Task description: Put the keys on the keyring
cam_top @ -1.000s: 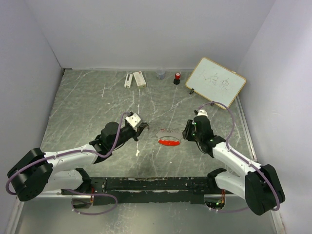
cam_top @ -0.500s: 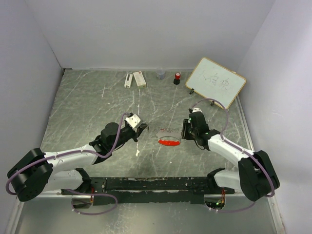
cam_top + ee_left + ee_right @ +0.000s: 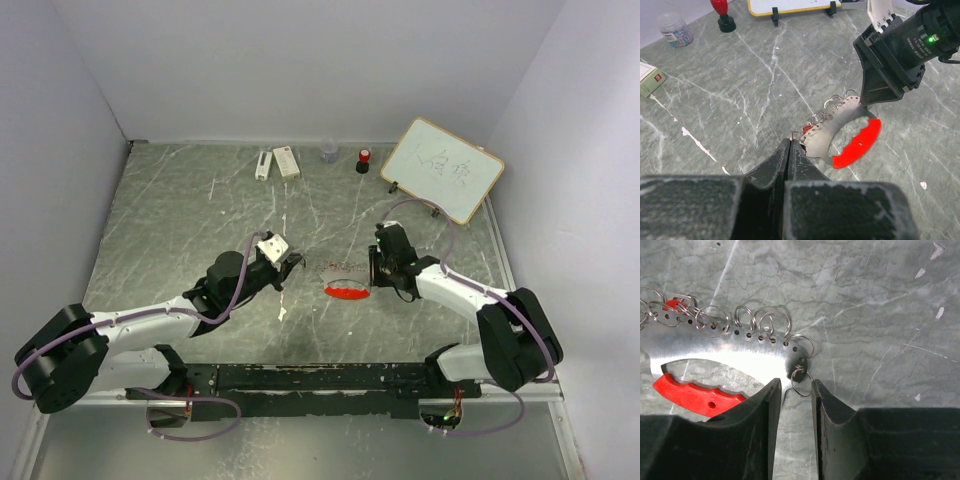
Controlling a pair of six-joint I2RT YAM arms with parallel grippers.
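- Top view: the left arm lies low and reaches diagonally, with the left gripper (image 3: 292,263) in the air just left of the keyring (image 3: 347,286), mid-table. The right arm is bent inward, with the right gripper (image 3: 372,268) at the keyring's right end.
- Left wrist view: the matte black fingers (image 3: 805,167) are pressed together. Their tips appear beside a shiny curved steel plate with a ridged red plastic grip.
- Right wrist view: the jaws are narrowly apart, astride a small wire split ring (image 3: 801,381) at the plate's tip.

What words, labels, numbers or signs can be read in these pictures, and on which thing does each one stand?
No text is clear enough to quote.
On the whiteboard: dark handwritten strokes, too small to read.
On the black housing of the right arm, in the left wrist view: a line of white print, too blurred to read.
On the white box: a small red label, too small to read.
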